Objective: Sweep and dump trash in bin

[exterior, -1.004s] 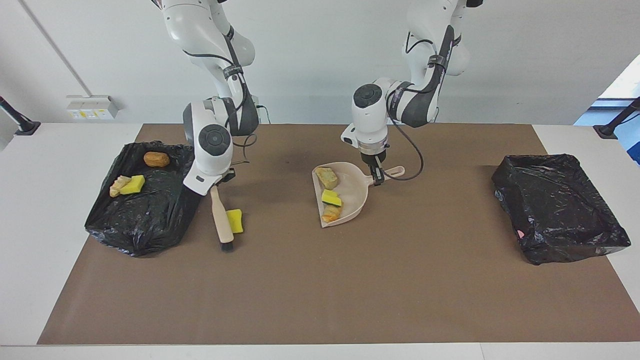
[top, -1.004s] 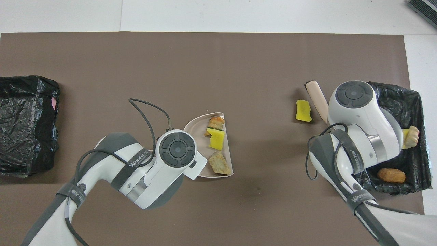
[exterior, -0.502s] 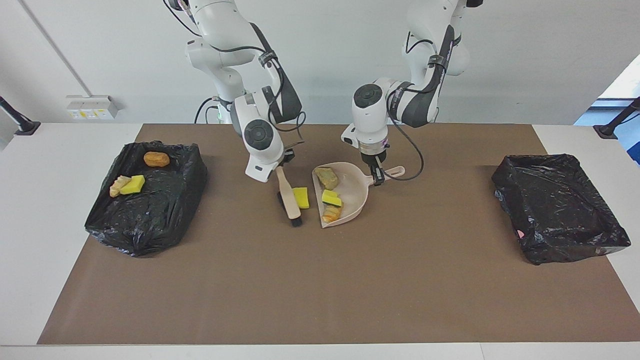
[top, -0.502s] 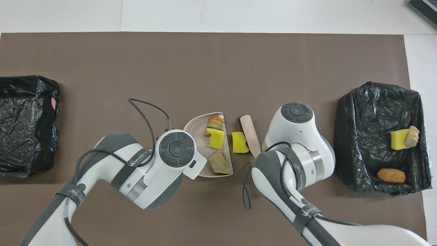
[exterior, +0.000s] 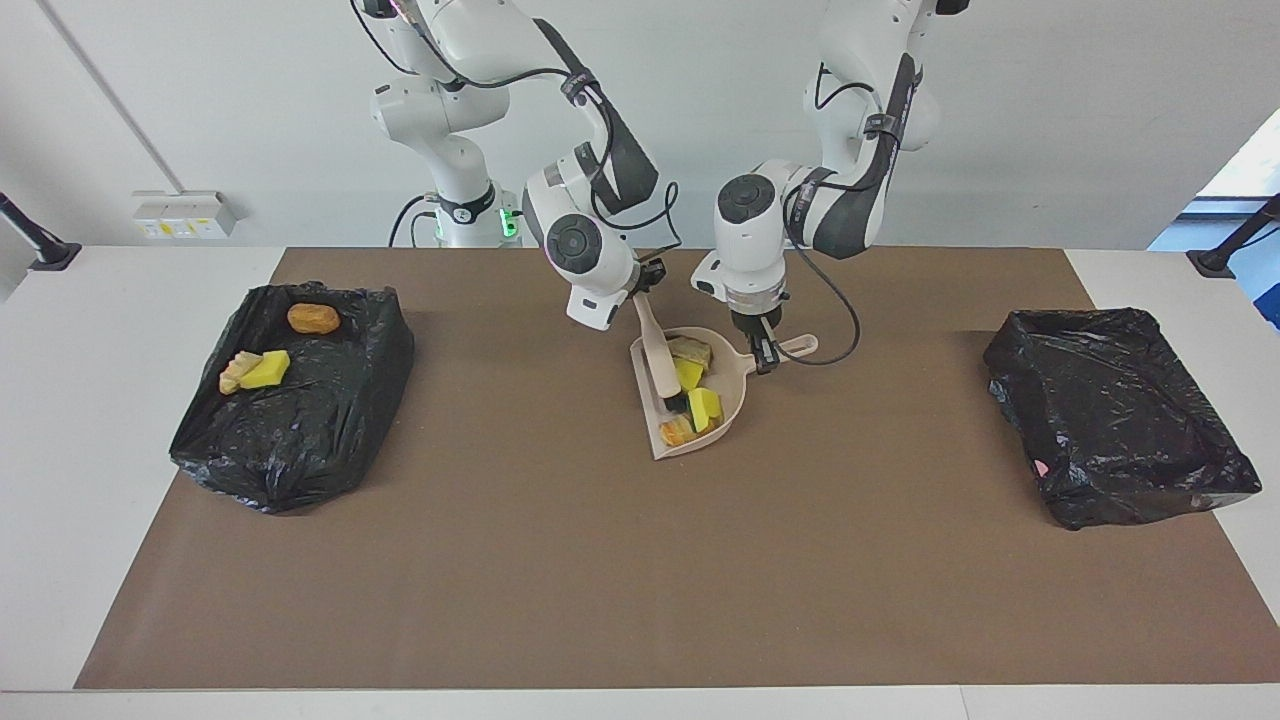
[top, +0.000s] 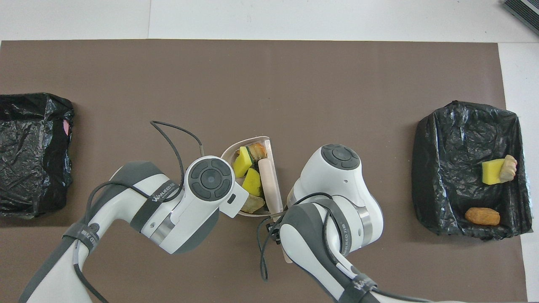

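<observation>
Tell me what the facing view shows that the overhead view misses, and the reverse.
Facing view only: the left gripper clamped on the dustpan handle, and a clearer look at the right gripper holding the brush; from overhead the left arm's own wrist covers its grip, and the right gripper's fingers show only in part. It also shows the arms' upper links and the wall.

Overhead view only: nothing of the task, just more of the table past the mat.

Both: four scraps in the dustpan with the brush lying across its mouth, three scraps in the bin at the right arm's end, and the other bin at the left arm's end.
</observation>
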`<state>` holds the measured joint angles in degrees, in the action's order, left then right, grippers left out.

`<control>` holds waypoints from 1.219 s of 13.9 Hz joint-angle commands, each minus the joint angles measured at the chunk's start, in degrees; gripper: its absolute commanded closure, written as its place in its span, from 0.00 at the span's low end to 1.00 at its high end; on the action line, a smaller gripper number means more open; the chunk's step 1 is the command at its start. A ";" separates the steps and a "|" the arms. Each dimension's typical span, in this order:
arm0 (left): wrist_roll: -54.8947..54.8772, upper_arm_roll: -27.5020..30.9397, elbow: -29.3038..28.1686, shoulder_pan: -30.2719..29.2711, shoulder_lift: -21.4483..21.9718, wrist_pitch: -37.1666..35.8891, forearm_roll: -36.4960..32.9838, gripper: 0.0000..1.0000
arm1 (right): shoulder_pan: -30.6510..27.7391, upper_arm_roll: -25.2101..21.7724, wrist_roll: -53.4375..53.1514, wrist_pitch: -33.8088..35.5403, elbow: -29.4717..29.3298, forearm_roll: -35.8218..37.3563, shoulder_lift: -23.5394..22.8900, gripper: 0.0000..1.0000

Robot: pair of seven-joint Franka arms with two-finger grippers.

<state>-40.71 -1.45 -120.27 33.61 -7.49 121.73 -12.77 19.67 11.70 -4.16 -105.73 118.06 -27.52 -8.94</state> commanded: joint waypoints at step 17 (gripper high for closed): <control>-15.24 -0.30 2.58 -11.80 2.65 0.53 5.02 1.00 | -7.37 0.52 -14.56 11.78 7.08 12.87 20.27 1.00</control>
<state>-50.09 -1.42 -118.68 24.80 -6.41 122.14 -10.96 12.17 11.75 -17.05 -93.21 120.75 -11.31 7.56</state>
